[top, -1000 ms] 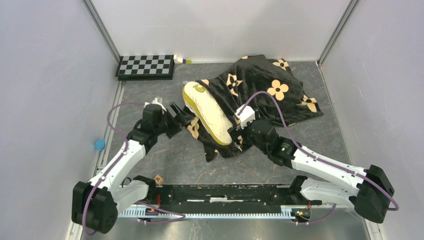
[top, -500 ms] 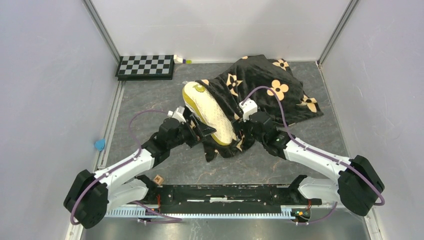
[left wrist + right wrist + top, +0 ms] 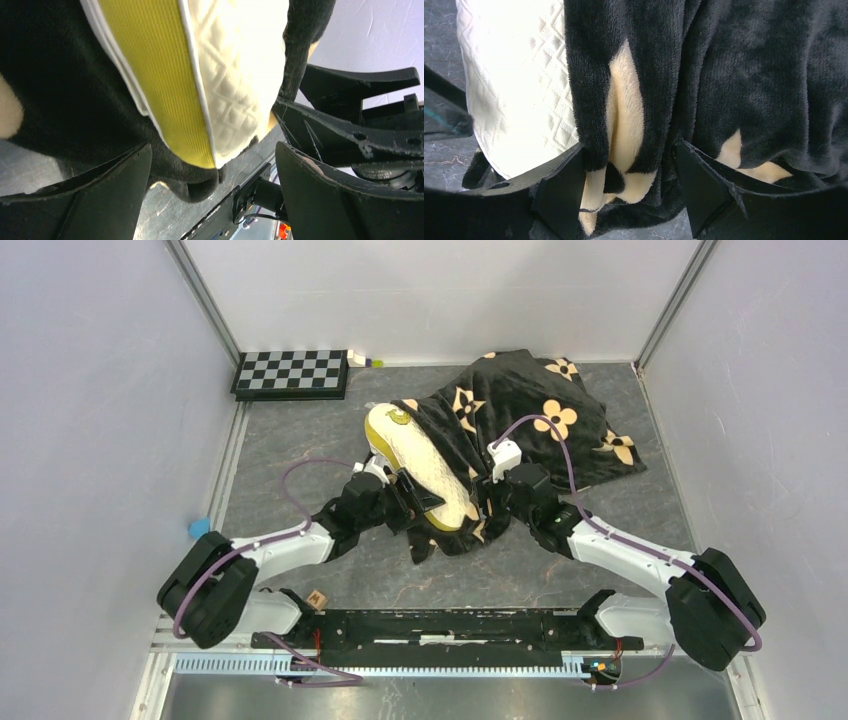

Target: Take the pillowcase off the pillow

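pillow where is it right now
In the top view the pillow lies mid-table between the two grippers, its near end poking out of the pillowcase, which covers its far right side; the checkerboard sits far left.

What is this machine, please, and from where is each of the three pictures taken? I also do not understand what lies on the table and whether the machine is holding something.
These are two robot arms fixed side by side at the near edge of a table. The wide picture is taken from above and behind them; the other two come from small cameras on each wrist, so the dark shapes at their lower edges are that arm's own fingers.

On the table lies a cream quilted pillow with a yellow band, half out of a black pillowcase with tan flowers. A checkerboard lies in the far left corner.

The left gripper is wide open around the pillow's bare end. The right gripper has a bunched fold of the pillowcase between its fingers, but whether it grips it cannot be told. Nothing is clearly held.
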Robot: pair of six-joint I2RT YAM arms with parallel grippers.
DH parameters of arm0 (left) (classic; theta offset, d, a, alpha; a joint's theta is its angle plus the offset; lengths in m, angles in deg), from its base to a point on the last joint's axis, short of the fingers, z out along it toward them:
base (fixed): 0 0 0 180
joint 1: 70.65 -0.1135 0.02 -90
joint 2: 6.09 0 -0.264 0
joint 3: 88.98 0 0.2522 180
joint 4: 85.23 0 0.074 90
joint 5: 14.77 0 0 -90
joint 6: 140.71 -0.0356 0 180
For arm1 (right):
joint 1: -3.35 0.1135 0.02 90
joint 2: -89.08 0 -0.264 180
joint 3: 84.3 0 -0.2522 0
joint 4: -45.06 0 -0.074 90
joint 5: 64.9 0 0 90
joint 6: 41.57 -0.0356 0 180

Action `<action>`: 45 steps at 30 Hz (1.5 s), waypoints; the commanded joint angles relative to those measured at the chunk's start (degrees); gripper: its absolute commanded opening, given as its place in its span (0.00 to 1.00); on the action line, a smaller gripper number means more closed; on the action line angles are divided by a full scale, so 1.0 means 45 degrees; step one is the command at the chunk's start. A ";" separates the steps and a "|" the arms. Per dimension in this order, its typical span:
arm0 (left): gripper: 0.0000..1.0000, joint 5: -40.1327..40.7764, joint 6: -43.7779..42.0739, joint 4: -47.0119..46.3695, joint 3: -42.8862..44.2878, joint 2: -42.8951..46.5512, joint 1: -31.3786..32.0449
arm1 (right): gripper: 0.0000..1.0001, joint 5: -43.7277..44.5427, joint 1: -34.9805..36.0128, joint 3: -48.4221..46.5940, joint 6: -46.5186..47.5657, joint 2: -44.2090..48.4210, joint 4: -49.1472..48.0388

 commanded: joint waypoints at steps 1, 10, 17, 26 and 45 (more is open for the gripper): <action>0.98 -0.0212 -0.0016 -0.1527 0.1007 -0.1011 0.0076 | 0.71 -0.0421 -0.0020 0.0167 -0.0110 0.0102 -0.0669; 0.27 -0.0632 -0.1026 -0.1710 0.2680 -0.3194 -0.0165 | 0.66 0.1245 -0.0020 -0.0002 -0.0302 -0.0205 -0.0084; 0.02 -0.0631 -0.2238 0.0905 0.2902 -0.1055 -0.1248 | 0.51 0.3650 -0.0163 -0.0290 -0.0617 -0.0603 0.0308; 0.02 -0.3528 -0.3292 0.5543 0.3176 0.3308 -0.4514 | 0.39 0.4448 -0.0654 -0.1052 -0.0772 -0.1617 0.0215; 0.02 -0.4669 -0.5396 0.8113 0.2167 0.4658 -1.0000 | 0.77 0.1319 -0.2477 0.0061 -0.0189 0.1551 0.0206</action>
